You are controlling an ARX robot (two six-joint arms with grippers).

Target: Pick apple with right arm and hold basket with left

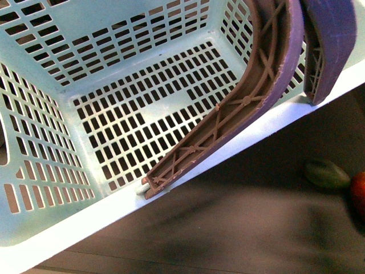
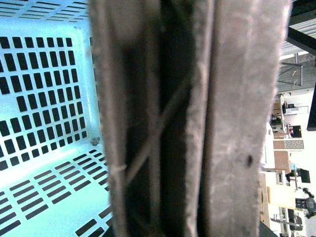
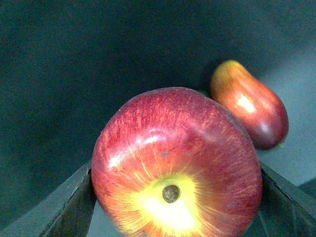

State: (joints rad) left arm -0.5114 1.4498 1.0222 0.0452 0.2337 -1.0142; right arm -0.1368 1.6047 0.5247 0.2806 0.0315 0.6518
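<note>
Dark grey tabletop (image 1: 239,228), matte. A bright office room (image 2: 291,148) shows past the brownish ribbed handles (image 1: 256,85), which fill the left wrist view. The tilted mint slotted plastic basket (image 1: 51,188) fills the front view. Right claw (image 3: 176,170) pinches the glossy red apple (image 3: 173,138), with dark fingers (image 3: 64,207) on both flanks, near a red-orange pear-shaped fruit (image 3: 249,103). Left claw is unseen and its state cannot be told. Dark green oval fruit (image 1: 326,174) is blurred, and the red object (image 1: 359,194) is cut off.
</note>
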